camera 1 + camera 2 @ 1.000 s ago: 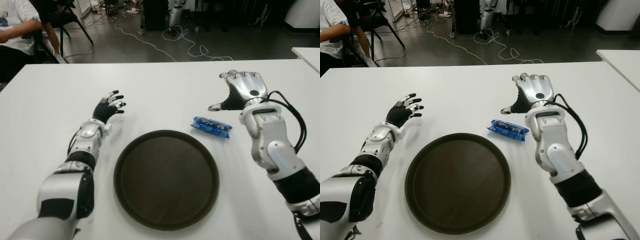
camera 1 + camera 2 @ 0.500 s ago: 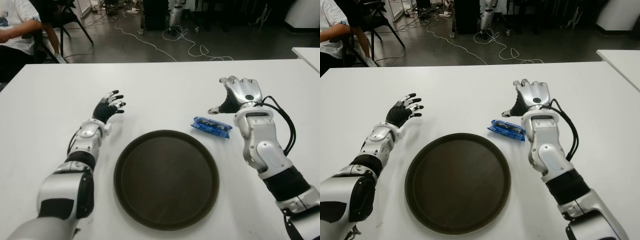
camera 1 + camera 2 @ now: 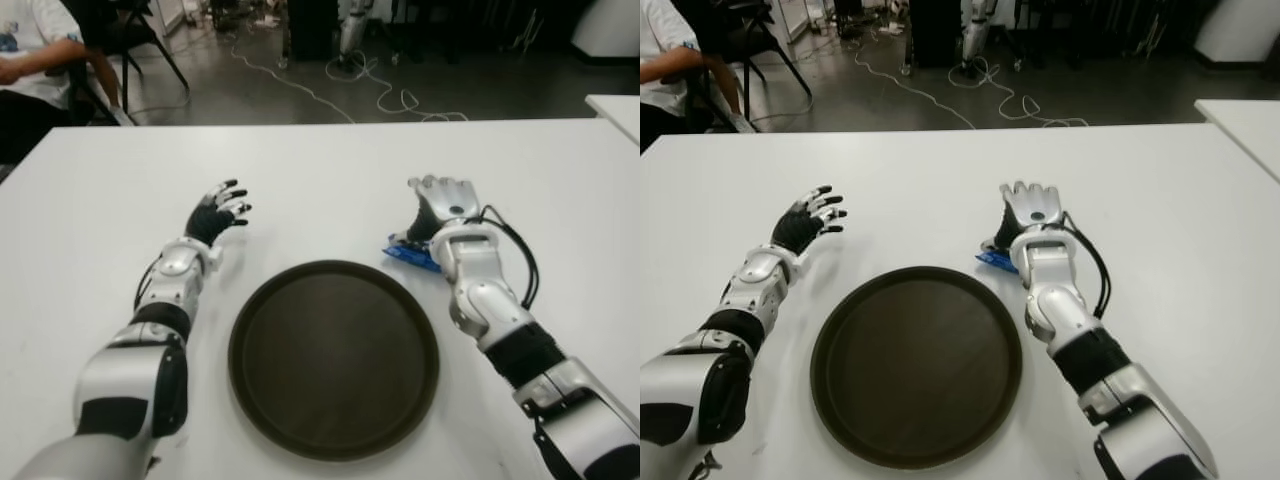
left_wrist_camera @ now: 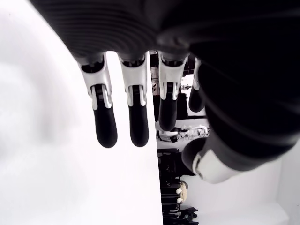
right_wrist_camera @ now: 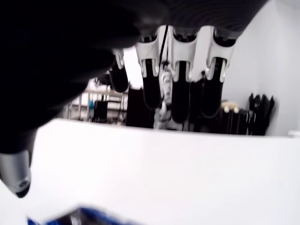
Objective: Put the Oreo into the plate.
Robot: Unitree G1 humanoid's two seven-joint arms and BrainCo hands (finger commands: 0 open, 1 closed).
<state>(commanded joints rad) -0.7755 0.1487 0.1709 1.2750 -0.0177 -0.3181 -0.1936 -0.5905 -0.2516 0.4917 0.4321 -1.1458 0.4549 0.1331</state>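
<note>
The Oreo point(image 3: 408, 253) is a blue pack lying on the white table point(image 3: 320, 180), just off the far right rim of the round dark brown plate point(image 3: 333, 358). Only its left end shows in the eye views. My right hand point(image 3: 438, 203) hovers over the pack with its fingers spread, covering the pack's right part. In the right wrist view the fingers point(image 5: 180, 89) stretch out straight, and a strip of the blue Oreo point(image 5: 82, 216) shows below the palm, not grasped. My left hand point(image 3: 218, 212) shows open to the left of the plate, holding nothing.
A seated person point(image 3: 35, 60) is beyond the table's far left corner, next to a chair point(image 3: 140, 35). Cables point(image 3: 385, 95) lie on the floor behind the table. A corner of another white table point(image 3: 615, 108) shows at the right.
My right hand has moved left and down towards me, from beyond the Oreo's right end to directly over it, hiding most of the pack. The left hand has not moved.
</note>
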